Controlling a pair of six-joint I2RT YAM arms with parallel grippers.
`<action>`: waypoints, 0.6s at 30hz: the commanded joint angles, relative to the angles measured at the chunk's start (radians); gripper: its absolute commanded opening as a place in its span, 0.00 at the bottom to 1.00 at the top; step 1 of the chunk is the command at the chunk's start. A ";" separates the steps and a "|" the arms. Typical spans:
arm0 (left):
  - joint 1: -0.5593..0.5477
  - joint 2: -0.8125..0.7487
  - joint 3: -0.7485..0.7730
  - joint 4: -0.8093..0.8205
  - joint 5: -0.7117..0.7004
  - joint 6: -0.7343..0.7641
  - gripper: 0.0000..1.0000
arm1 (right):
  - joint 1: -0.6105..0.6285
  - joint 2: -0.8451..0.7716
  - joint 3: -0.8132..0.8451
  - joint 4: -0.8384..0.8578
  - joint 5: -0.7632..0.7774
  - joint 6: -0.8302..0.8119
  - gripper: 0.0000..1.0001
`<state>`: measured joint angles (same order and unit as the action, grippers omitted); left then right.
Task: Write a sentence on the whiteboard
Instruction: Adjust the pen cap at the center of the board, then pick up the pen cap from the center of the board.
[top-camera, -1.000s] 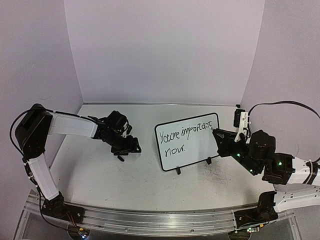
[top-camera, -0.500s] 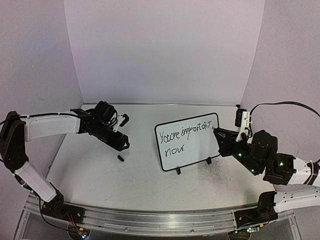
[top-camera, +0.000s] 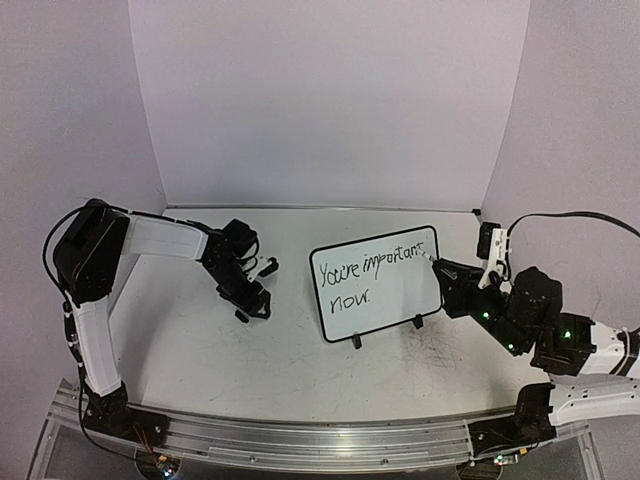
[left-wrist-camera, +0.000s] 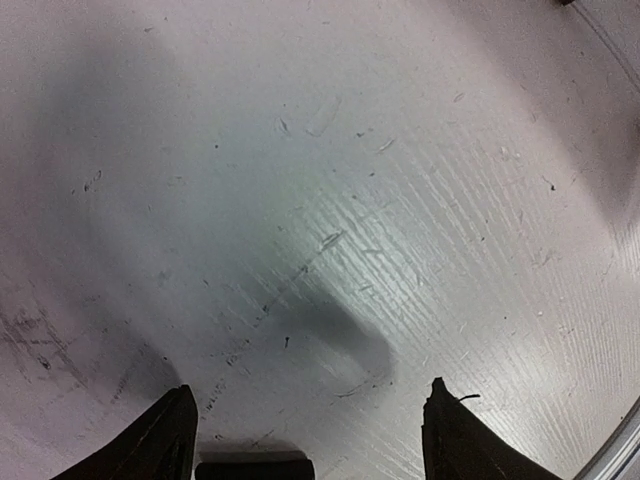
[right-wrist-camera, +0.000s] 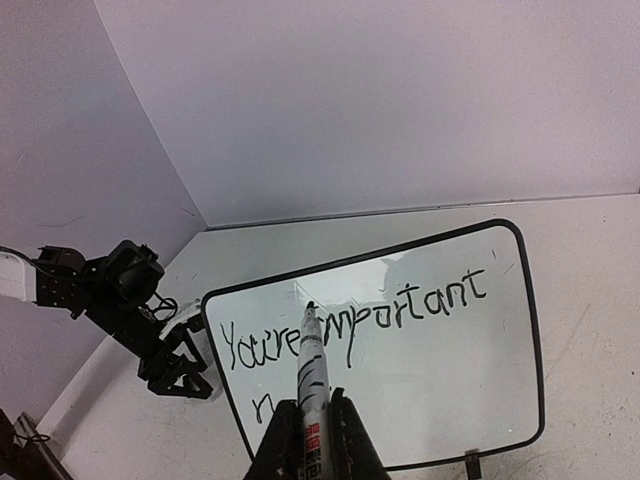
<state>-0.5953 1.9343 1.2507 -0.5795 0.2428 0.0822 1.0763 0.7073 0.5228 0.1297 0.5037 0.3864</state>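
Observation:
The whiteboard (top-camera: 385, 295) stands tilted on its two black feet at the table's middle right. It reads "You're important" on the top line and "now." below. My right gripper (top-camera: 447, 272) is shut on a white marker with black markings (right-wrist-camera: 312, 370). The marker's tip (top-camera: 428, 259) is by the board's upper right edge, just past the word "important". In the right wrist view the board (right-wrist-camera: 440, 370) fills the lower middle of the frame behind the marker. My left gripper (top-camera: 256, 293) is open and empty, low over the table left of the board. Its fingers (left-wrist-camera: 165, 435) frame tabletop with a small black piece on it.
A small black piece (top-camera: 241, 317) lies on the table just below my left gripper. Lilac walls close in the table at the back and both sides. A metal rail (top-camera: 300, 440) runs along the near edge.
The last letters of "important" have been completed on the board, and my right gripper moved slightly right. My left arm swung back and up, then came down to its former spot.

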 joint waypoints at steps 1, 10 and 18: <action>0.005 -0.007 -0.020 -0.041 -0.005 -0.035 0.79 | -0.001 -0.029 0.017 0.028 0.000 -0.013 0.00; 0.005 -0.146 -0.177 -0.037 -0.055 -0.119 0.71 | -0.001 0.025 0.034 0.048 -0.018 -0.015 0.00; -0.003 -0.180 -0.225 -0.021 -0.071 -0.140 0.61 | -0.001 0.066 0.039 0.065 -0.029 -0.016 0.00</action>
<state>-0.5945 1.7925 1.0514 -0.5661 0.1997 -0.0259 1.0737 0.7640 0.5236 0.1426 0.4829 0.3824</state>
